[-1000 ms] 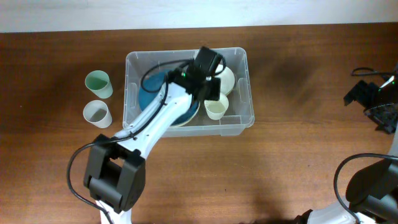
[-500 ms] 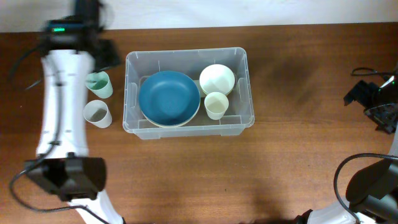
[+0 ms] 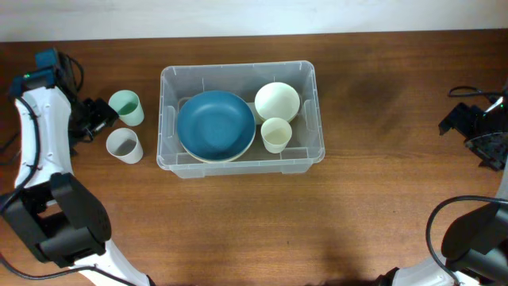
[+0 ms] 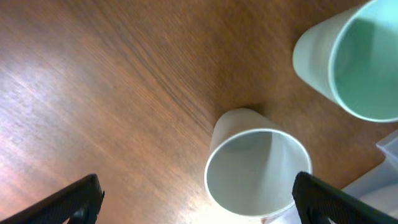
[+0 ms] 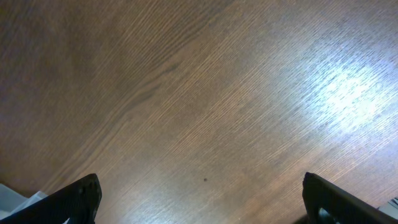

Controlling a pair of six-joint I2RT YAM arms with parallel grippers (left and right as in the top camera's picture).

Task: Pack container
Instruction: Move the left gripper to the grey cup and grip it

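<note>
The container (image 3: 238,68) is sitting mid-table, holding a blue bowl (image 3: 215,125), cream bowl (image 3: 277,101) and small cup (image 3: 275,134); a green cup (image 3: 125,106) and white cup (image 3: 124,144) are waiting outside. The left gripper (image 4: 198,194) is hovering wide over the white cup; the right gripper (image 5: 199,198) is idling wide, far right

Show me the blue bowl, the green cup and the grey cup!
blue bowl (image 3: 216,125), overhead view, its inside middle
green cup (image 3: 125,103), overhead view, its inside
grey cup (image 4: 258,171), left wrist view, its inner wall
</note>
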